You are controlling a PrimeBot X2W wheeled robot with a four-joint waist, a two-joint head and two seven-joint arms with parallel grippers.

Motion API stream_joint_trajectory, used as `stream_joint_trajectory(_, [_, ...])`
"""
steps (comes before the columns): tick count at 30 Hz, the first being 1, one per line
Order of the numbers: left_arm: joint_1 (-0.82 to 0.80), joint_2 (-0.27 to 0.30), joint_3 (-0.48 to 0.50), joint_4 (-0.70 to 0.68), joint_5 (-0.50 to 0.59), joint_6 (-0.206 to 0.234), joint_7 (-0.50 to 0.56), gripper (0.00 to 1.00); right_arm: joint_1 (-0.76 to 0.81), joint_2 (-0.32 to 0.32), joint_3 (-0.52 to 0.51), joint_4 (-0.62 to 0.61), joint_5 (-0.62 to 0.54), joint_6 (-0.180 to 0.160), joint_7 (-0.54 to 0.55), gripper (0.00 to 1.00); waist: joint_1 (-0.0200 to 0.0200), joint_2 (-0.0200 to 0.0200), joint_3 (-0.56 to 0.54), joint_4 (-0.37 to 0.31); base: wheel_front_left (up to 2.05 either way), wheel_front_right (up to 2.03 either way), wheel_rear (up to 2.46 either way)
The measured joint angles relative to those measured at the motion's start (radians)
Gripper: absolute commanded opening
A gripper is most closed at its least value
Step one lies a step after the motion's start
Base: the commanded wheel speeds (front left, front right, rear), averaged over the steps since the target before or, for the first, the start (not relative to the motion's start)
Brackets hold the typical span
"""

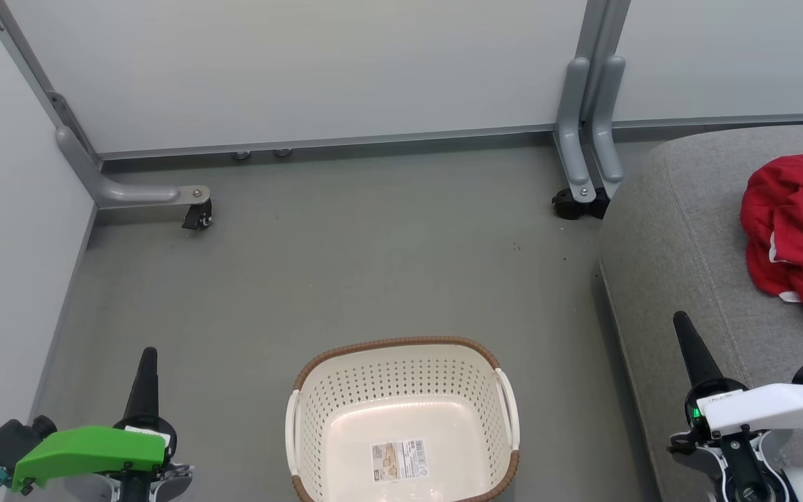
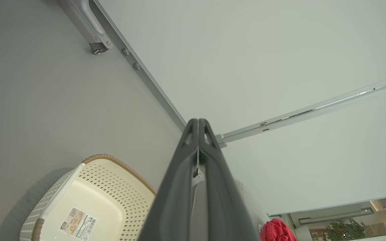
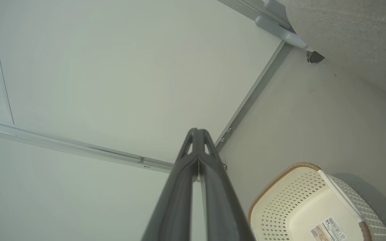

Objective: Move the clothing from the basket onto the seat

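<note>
Nearest, at the lower left of the head view, the left hand (image 1: 148,362) is seen with its two long dark fingers pressed together and nothing pinched between them. A bright green plastic cover (image 1: 88,450) is carried behind it. At the lower right, the right hand (image 1: 684,328) is likewise held with its fingers pressed together and nothing gripped. A white plastic cover (image 1: 771,408) is carried behind it.

Between the two hands, a cream perforated plastic laundry basket (image 1: 401,380) with a brown woven-look rim and two white handles is set upright on the smooth grey floor (image 1: 346,244). Its pale bottom is laid bare, and a white barcode sticker (image 1: 399,460) is seen flat on it.

Further off, to the right, a large grey woven-fabric seat (image 1: 673,230) with rounded edges and a stitched seam is found. On it, well apart from the basket, the bright red soft fabric clothing (image 1: 795,230) with white trim is heaped in a crumpled bundle and cut by the picture's right edge.

Farthest away, the floor is closed off by pale partition panels (image 1: 304,63), which are carried on grey metal feet with black castors (image 1: 197,216).
</note>
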Motion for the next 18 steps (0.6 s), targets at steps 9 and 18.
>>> stream_joint_trajectory(9, [-0.01, -0.011, 0.018, -0.004, -0.082, -0.007, 0.022, 0.0, -0.016, 0.0, -0.005, 0.021, 0.083, 0.0, 0.012, 0.0, 0.0, 0.0, 0.002, 0.0, 0.0, 0.0, 0.0])
stream_joint_trajectory(18, [-0.017, -0.02, 0.032, -0.008, -0.159, -0.009, 0.042, 0.0, -0.035, 0.0, -0.01, 0.04, 0.161, 0.0, 0.022, 0.0, 0.0, 0.0, 0.004, 0.0, 0.0, 0.0, 0.0])
